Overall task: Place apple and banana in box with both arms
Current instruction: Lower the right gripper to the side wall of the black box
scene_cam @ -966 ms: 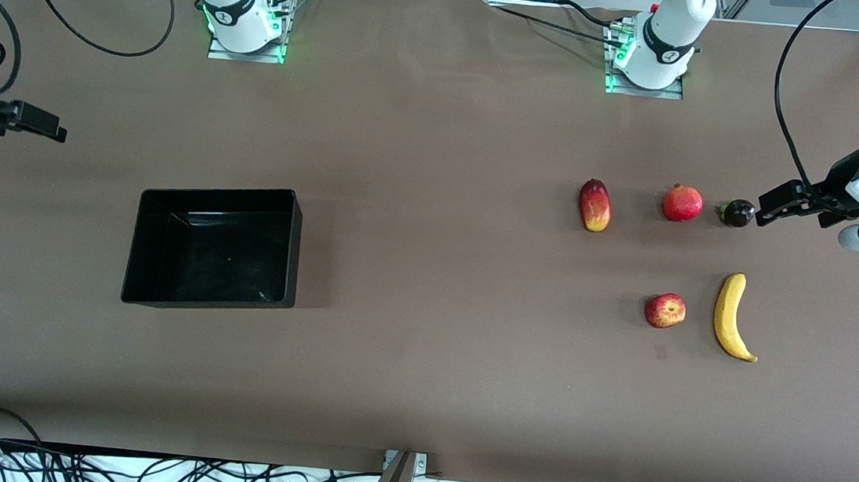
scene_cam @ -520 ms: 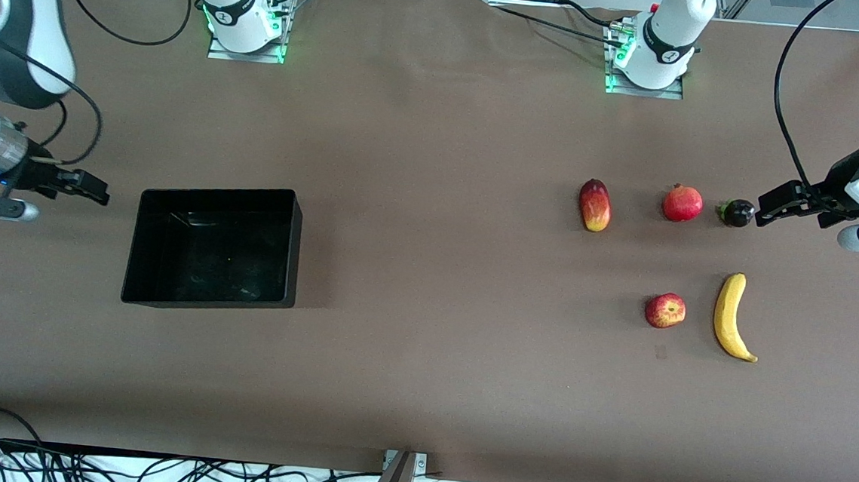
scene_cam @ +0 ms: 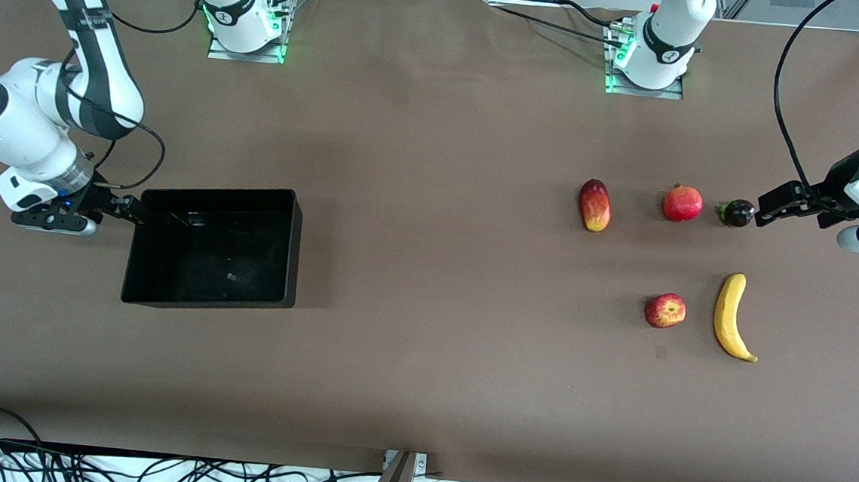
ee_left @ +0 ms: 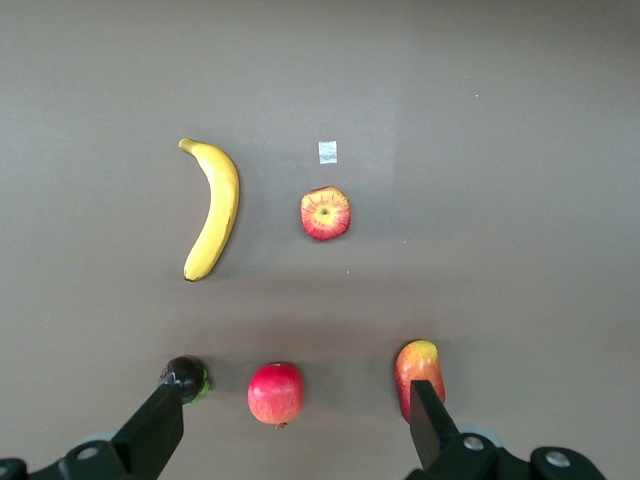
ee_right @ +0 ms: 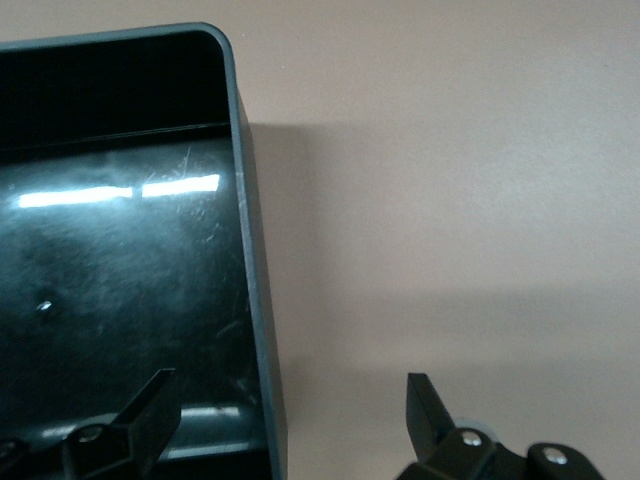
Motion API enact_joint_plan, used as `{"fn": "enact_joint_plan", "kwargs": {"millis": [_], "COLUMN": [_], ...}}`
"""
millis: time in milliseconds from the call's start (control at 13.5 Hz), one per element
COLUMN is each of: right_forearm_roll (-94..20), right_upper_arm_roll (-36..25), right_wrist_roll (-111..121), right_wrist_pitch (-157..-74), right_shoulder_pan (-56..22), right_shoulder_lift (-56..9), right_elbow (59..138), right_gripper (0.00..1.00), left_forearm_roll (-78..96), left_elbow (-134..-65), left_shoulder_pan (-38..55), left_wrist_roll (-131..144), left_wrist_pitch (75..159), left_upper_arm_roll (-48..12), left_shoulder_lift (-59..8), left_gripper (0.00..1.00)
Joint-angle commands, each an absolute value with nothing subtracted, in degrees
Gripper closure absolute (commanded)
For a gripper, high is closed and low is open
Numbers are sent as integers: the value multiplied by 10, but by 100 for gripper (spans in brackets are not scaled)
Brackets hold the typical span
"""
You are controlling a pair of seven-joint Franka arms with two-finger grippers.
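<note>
The apple [scene_cam: 665, 310] [ee_left: 325, 213], red with yellow streaks, lies on the brown table beside the yellow banana [scene_cam: 730, 316] [ee_left: 212, 208], toward the left arm's end. The black box [scene_cam: 217, 256] stands empty toward the right arm's end. My left gripper [scene_cam: 760, 211] [ee_left: 297, 400] hangs open, high over the row of other fruit, holding nothing. My right gripper [scene_cam: 133, 209] [ee_right: 292, 388] is open over the box's end wall [ee_right: 255, 300], one finger above the inside and the other above the table.
Farther from the front camera than the apple lie an oval red-yellow fruit [scene_cam: 594, 205], a round red fruit with a crown tip [scene_cam: 682, 203] and a small dark fruit [scene_cam: 736, 212]. A small tape mark [scene_cam: 661, 352] sits near the apple.
The right arm has swung in from the table's edge and come down to the box's end wall. The left arm and all the fruit have stayed still.
</note>
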State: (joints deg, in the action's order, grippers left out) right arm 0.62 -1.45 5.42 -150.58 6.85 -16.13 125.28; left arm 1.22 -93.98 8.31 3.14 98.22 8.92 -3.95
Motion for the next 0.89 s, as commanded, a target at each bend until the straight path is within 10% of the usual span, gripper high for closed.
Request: {"fn": "enact_joint_plan", "kwargs": {"millis": [0, 223, 372, 520, 817], "right_forearm_roll": [-3, -1, 0, 0, 0], "right_upper_arm_roll": [-6, -1, 6, 6, 6], "right_wrist_roll": [51, 55, 57, 58, 59], "right_wrist_pitch": [-1549, -1640, -1647, -1648, -1646], "right_shoulder_pan": [74, 73, 73, 73, 73], "right_shoulder_lift": [-191, -214, -215, -216, -217], "right_elbow": [1253, 1273, 1276, 1277, 1277], "right_gripper": [0, 13, 70, 100, 100], "left_forearm_roll": [18, 22, 22, 23, 19], "left_elbow": [-912, -907, -906, -906, -906], "left_shoulder_pan": [84, 84, 84, 84, 84], "left_wrist_roll": [25, 24, 24, 24, 25], "left_wrist_pitch": [961, 954, 953, 953, 952], "left_upper_arm_roll": [92, 92, 92, 92, 92], "left_shoulder_lift": [-46, -46, -46, -46, -47], "left_gripper": [0, 0, 0, 0, 0]}}
